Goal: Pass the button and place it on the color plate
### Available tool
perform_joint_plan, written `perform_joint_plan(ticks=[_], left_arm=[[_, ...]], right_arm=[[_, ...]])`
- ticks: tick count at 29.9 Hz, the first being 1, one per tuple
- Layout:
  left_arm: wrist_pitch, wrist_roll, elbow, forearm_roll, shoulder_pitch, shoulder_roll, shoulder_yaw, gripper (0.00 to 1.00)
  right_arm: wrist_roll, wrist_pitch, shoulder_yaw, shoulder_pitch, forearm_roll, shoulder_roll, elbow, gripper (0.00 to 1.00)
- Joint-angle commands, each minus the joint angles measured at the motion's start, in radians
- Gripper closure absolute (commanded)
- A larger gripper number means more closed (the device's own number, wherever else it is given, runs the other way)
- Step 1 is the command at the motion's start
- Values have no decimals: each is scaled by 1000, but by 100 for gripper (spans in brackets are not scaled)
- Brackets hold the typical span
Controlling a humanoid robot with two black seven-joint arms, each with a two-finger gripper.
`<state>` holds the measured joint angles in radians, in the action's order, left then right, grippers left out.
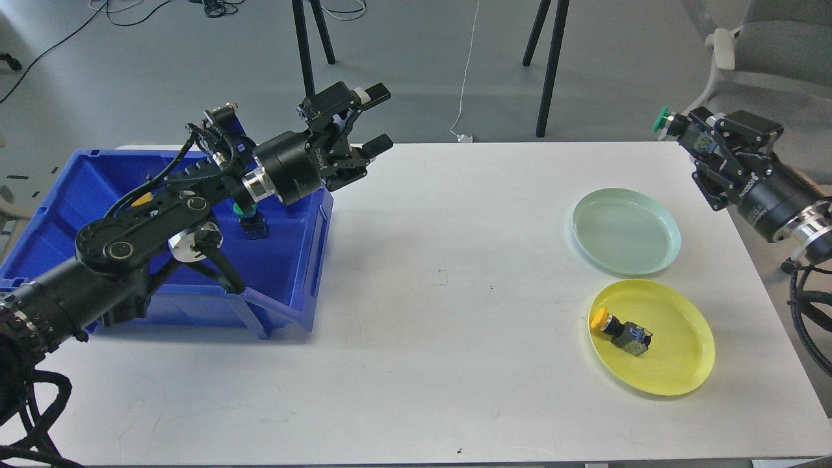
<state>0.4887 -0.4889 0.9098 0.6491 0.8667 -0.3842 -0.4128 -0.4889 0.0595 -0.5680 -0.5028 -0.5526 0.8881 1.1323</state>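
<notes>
While the right claw [682, 130] grips a green-capped button [664, 120] above the desk's [442, 325] far right corner, its jaws closed on the body with the cap pointing left, the green plate [663, 250] lies below and to its left, nearer the robot; the button's long axis runs roughly level, left to right; the right arm is plainly the nearer one to both plates, so the drop looks its job; the left claw [374, 123] hangs wide open and empty over the blue bin's [39, 214] far rim. Counted: two plates, one green, one yellow [682, 370]; four buttons visible, one held, a yellow-capped one [621, 330] lying on the yellow plate, another green-capped one and a yellow-capped one in the bin.
</notes>
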Motion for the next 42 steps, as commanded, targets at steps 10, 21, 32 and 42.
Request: perform_joint_plan(ticks=[10,21,32,42], left_arm=[[0,0,0,0,0,1,-1,2],[0,0,0,-5,0,1,0,2],[0,0,-3,-34,-9,2,-12,2],[0,0,-22,-325,-103,-111,-351,2]], right_arm=[[0,-411,195,-20,-231,-274,-279,91],[0,-412,198,-53,-228,-348,-356,31],[0,-382,18,-62,-147,-322,-153,5],[0,257,-237,-79,365,-302,181,1]])
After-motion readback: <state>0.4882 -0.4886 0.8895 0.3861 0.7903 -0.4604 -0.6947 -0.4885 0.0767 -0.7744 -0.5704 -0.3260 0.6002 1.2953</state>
